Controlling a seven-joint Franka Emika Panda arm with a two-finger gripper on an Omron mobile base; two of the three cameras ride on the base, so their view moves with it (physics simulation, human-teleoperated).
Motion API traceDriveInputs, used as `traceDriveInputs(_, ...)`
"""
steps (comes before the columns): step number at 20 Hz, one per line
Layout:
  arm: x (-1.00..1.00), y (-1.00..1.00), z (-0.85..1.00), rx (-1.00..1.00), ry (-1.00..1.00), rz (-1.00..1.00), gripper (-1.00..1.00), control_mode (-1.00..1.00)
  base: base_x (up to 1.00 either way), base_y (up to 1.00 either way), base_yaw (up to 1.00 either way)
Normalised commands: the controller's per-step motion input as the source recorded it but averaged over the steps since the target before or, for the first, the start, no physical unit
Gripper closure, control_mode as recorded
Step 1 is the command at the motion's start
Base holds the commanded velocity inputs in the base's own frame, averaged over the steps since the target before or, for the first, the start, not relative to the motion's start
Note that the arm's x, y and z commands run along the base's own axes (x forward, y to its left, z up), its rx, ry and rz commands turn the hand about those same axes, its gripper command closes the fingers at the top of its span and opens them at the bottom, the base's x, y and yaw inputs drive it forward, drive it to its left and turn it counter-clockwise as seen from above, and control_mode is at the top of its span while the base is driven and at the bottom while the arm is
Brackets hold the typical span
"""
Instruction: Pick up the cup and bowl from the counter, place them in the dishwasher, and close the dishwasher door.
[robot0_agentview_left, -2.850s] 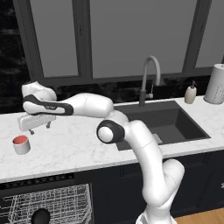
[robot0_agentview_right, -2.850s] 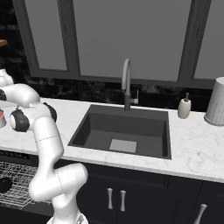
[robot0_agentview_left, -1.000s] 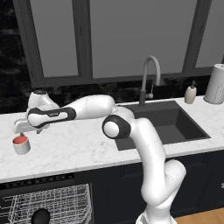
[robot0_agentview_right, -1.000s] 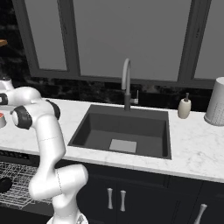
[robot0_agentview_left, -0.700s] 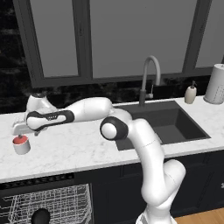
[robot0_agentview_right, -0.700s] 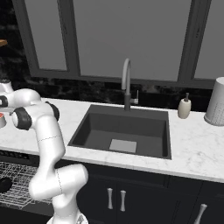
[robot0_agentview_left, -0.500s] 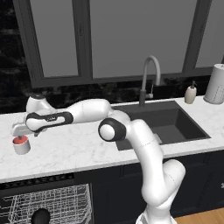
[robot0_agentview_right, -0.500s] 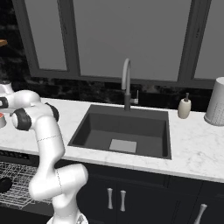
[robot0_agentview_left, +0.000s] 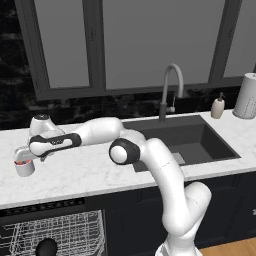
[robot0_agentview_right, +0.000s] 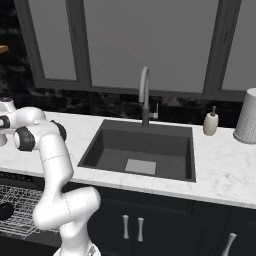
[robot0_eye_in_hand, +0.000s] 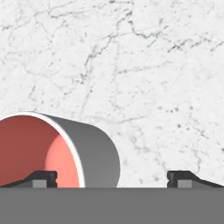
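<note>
— How is the gripper (robot0_eye_in_hand: 112, 177) set, and where is it seen?
— Its two dark fingertips (robot0_eye_in_hand: 42, 177) are spread wide in the hand view. One tip is placed over the red inside of the cup (robot0_eye_in_hand: 57, 151), the other outside its wall, over bare marble. The wall is straddled but not pinched.

— Where is the cup found?
— It stands upright at the far left of the counter (robot0_agentview_left: 95, 172), with the gripper (robot0_agentview_left: 22, 156) lowered right onto its rim in the left base view. The cup (robot0_agentview_left: 24, 166) is partly hidden by the hand there.

— And the other task things?
— The dishwasher (robot0_agentview_left: 52, 232) is seen open under the counter, below the cup, its white wire rack (robot0_agentview_left: 65, 234) exposed. A rounded black object, likely the bowl (robot0_agentview_left: 46, 247), is seen in the rack.

— What else is noted?
— The sink (robot0_agentview_right: 142, 150) is set in the counter to the right, well apart from the cup.
</note>
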Motion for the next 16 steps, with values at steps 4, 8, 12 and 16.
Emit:
traceDriveInputs(4,0.0,0.0,0.0,0.0,0.0,0.0,1.0,-1.0,0.0,0.0,0.0)
traceDriveInputs(8,0.0,0.0,0.0,0.0,0.0,0.0,1.0,-1.0,0.0,0.0,0.0)
traceDriveInputs(12,-0.01,0.0,0.0,0.0,0.0,0.0,1.0,-1.0,0.0,0.0,0.0)
traceDriveInputs(16,-0.16,-0.04,0.0,0.0,0.0,0.0,1.0,-1.0,0.0,0.0,0.0)
